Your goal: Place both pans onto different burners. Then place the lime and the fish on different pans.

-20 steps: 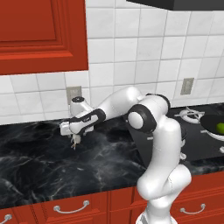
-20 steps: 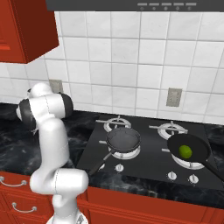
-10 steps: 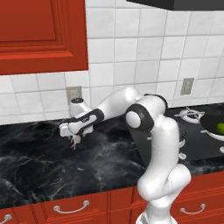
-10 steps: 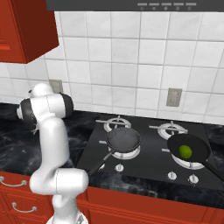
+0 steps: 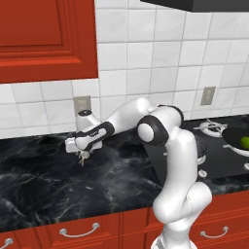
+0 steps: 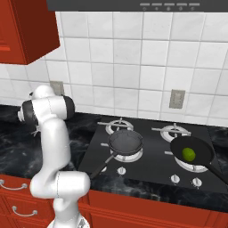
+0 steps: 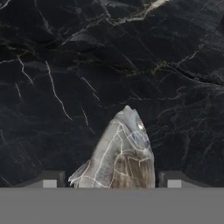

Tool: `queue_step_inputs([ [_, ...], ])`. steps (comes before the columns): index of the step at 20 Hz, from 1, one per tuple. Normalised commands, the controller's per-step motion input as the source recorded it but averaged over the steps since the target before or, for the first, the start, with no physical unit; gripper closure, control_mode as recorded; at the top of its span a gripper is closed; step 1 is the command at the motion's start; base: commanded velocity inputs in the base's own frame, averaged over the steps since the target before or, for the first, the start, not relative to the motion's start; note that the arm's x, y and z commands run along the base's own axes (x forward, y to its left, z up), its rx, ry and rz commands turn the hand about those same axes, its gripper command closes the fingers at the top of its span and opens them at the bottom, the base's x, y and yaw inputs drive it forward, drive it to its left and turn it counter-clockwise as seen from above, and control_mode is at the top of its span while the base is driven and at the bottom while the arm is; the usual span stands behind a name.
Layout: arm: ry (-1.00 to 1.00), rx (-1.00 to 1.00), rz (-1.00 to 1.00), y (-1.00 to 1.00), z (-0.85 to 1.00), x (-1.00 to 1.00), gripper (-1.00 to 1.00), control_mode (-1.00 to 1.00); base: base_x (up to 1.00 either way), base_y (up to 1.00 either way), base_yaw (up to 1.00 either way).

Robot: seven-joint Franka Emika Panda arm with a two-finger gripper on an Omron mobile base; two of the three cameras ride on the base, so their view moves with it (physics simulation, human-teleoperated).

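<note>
Fetching the fish (image 7: 120,153), lying on the black counter (image 7: 65,65) well left of the cooktop, between jaws set apart either side and not yet clamped; next, probably closing, lifting and carrying to the empty pan (image 6: 126,142).

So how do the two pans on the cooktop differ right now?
The grey-black pan sits empty on the front left burner, its handle pointing toward the counter edge. The black pan holds the lime on the front right burner, its handle running off to the right. Both are round, shallow and dark.
</note>
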Motion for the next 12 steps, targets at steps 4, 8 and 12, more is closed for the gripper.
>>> queue_step_inputs([
  [4, 0.00, 0.00, 0.00, 0.11, -0.37, 0.04, 1.00, -1.00, 0.00, 0.00, 0.00],
  [8, 0.00, 0.00, 0.00, 0.01, -0.54, 0.05, 1.00, -1.00, 0.00, 0.00, 0.00],
  [12, 0.00, 0.00, 0.00, 0.00, -0.08, 0.04, 1.00, -1.00, 0.00, 0.00, 0.00],
])
